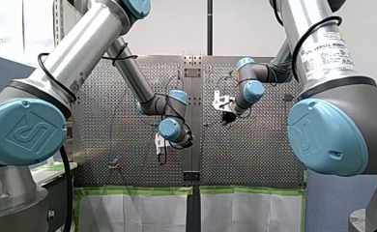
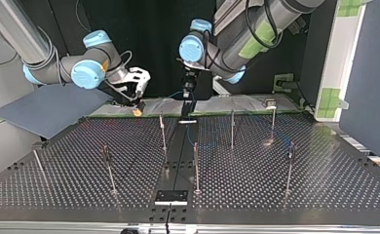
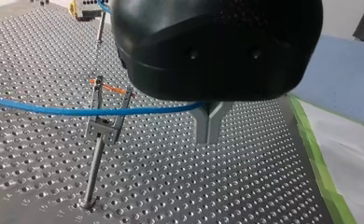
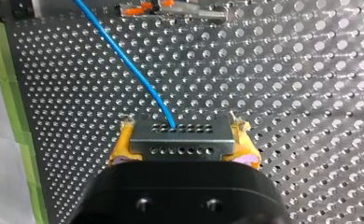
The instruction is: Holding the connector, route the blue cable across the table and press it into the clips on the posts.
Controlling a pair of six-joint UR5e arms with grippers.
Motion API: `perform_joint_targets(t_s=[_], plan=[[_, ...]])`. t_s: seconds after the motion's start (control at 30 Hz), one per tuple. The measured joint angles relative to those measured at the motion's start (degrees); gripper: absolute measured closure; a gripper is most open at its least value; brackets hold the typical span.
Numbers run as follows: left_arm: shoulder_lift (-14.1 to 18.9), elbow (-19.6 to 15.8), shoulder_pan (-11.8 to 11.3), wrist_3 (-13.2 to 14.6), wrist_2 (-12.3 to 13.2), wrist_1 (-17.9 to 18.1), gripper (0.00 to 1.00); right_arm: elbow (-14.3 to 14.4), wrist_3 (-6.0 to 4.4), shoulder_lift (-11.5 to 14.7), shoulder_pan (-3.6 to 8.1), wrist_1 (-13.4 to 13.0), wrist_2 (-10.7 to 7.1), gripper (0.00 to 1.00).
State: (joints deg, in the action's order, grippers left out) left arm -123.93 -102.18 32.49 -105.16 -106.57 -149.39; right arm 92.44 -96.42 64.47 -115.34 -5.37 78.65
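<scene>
In the right wrist view my right gripper [image 4: 184, 148] is shut on the grey connector [image 4: 180, 136], one yellow pad [image 4: 118, 151] on each side of it. The blue cable [image 4: 124, 60] leaves the connector's top and runs away over the perforated table. In the left wrist view my left gripper [image 3: 208, 139] has its metal fingers shut on the blue cable [image 3: 40, 110]. Beside that gripper the cable crosses in front of the prongs of a clip on a thin post [image 3: 101, 125]. From the front, my left gripper [image 1: 163, 151] hangs near the middle and my right gripper [image 1: 226, 118] is higher, to its right.
Several thin posts stand on the table, among them one [image 2: 162, 131] by the centre seam and one [image 2: 289, 165] further right. A black plate [image 2: 171, 196] lies at the near edge. Green tape [image 3: 320, 163] and white sheets border the table. A blue panel [image 2: 51, 109] lies at the top view's left.
</scene>
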Motion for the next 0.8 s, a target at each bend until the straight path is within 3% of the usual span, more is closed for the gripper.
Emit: perform_joint_targets(t_s=[0.2,0.4,0.63,0.8], plan=[[0.0,2.7,0.2,-2.0,1.8,0.0,1.00,0.1,-0.18,-0.5,0.15,-1.5,-0.10,1.00],[-0.1,5.2,-0.2,-3.2,1.8,-0.3,1.00,0.2,-0.08,-2.0,0.42,-1.7,-0.52,1.00],[-0.1,5.8,-1.8,-3.5,1.7,-0.6,1.00,0.0,-0.21,-2.2,1.44,-1.9,-1.36,1.00],[-0.3,6.2,-2.4,-4.0,3.3,-0.1,1.00,0.0,-0.39,-2.3,2.17,-2.7,-2.81,1.00]])
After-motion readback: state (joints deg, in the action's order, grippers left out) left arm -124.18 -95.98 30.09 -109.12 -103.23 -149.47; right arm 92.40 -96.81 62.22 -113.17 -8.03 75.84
